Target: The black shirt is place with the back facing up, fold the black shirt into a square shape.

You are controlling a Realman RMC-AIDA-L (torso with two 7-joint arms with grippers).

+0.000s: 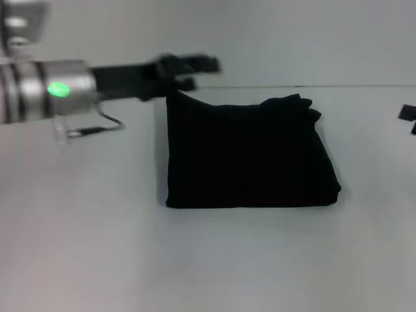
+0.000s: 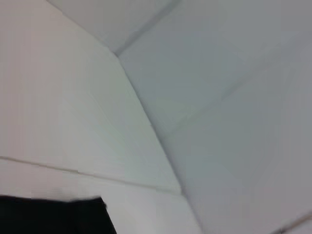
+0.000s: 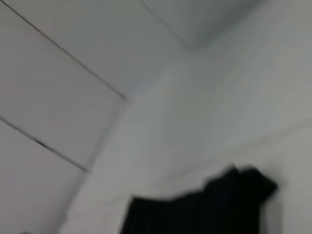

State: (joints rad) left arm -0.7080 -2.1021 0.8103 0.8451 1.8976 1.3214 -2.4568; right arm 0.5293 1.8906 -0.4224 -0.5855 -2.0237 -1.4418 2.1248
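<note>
The black shirt [image 1: 250,153] lies folded into a squarish bundle at the middle of the white worktop [image 1: 195,260], slightly toward 1 o'clock from centre. Its near edge and left edge run straight and neat, while the far right corner, at about 1 o'clock of the bundle, bunches up into a lumpy ridge. By the look of it the folding is close to done.

The left pincer [image 1: 195,73] reaches in from 9 o'clock and hovers at the bundle's far left corner, about 11 o'clock of the shirt; its dark fingers appear spread with nothing between them, though motion smears them. Of the right arm only a dark sliver shows at the 3 o'clock edge of the head view, well apart from the cloth, and I cannot tell how its pincer stands.

The shirt should handle as light, limp cloth: stacked layers slide over one another and sag when lifted, so a pinch at one point would likely drag the fold open. A hold is best taken at a corner or along a folded edge, catching all layers together; the bunched far right corner probably wants flattening.

Only the head view shows the whole bundle and the arm. The left wrist view shows just a strip of black cloth [image 2: 53,217] against pale wall panels; the right wrist view catches the lumpy corner [image 3: 243,190] in profile, standing proud
</note>
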